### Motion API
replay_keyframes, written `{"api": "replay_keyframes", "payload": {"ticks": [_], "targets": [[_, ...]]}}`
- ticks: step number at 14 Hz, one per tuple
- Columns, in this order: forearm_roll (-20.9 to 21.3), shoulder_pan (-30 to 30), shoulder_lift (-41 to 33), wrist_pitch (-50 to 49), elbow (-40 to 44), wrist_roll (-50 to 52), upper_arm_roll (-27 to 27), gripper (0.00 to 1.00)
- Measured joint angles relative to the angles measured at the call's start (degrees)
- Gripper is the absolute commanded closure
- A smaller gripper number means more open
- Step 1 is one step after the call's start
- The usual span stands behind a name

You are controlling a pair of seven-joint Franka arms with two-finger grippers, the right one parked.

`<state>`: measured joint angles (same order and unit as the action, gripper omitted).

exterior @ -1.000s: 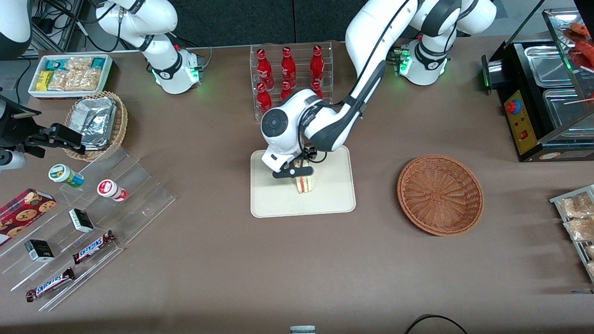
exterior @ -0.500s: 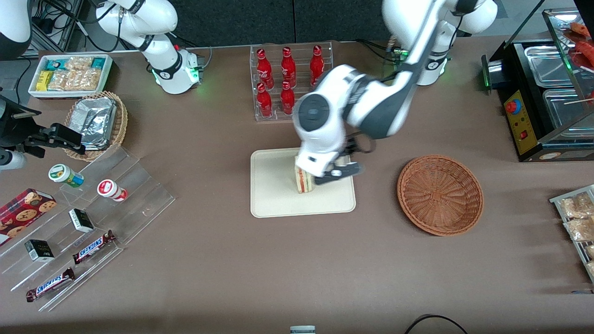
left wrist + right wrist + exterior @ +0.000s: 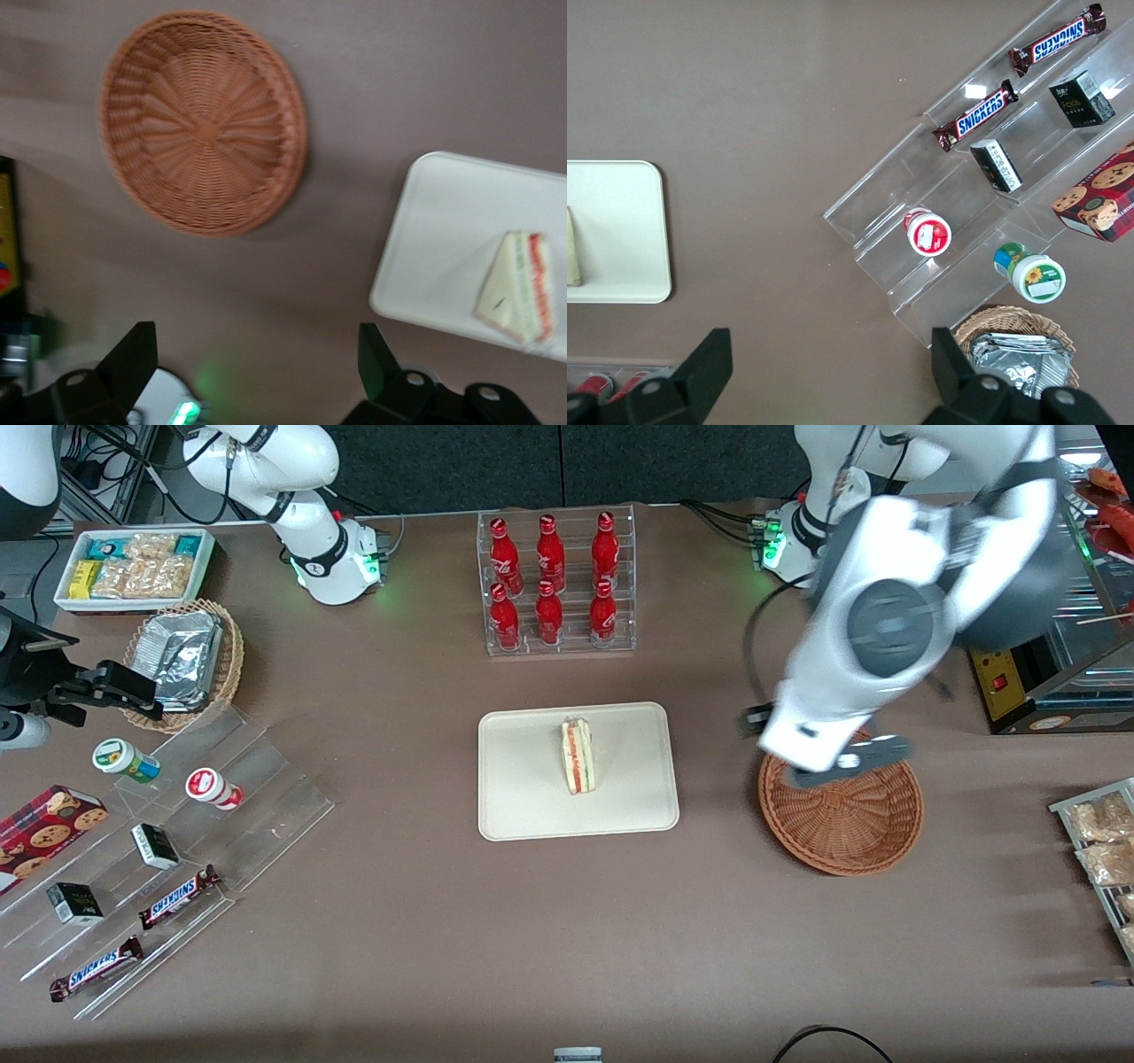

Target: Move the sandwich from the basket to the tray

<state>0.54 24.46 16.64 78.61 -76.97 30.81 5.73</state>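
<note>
Front view: pincer (image 3: pixel 837 766) spread above brown tabletop (image 3: pixel 425 921).

A mock snack shop set up in a robot lab. Red soda bottles (image 3: pixel 549 584) fill a clear rack, Snickers bars (image 3: pixel 177 897) lie on acrylic display steps (image 3: pixel 266 797), and the gripper (image 3: pixel 837 766) hangs above the brown table (image 3: pixel 399 921).

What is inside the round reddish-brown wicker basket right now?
Nothing shows inside the round reddish-brown wicker basket. In the front view the open gripper above it covers part of its rim.

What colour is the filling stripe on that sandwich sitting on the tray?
Red-orange beside green, between pale cream bread: the sandwich shows it best in the left wrist view.
</note>
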Motion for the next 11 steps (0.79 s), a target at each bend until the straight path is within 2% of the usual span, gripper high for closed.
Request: {"api": "replay_keyframes", "payload": {"ticks": [6,8,11], "targets": [[0.05,-14.5,-11.82,-0.49,-8.81,-23.96,0.18,0.0],[0.0,-16.7,-15.57,-0.43,-12.27,-29.94,0.17,0.0],[-0.14,-18.11,-20.12,-0.18,-15.66,-32.96,0.08,0.0]]}}
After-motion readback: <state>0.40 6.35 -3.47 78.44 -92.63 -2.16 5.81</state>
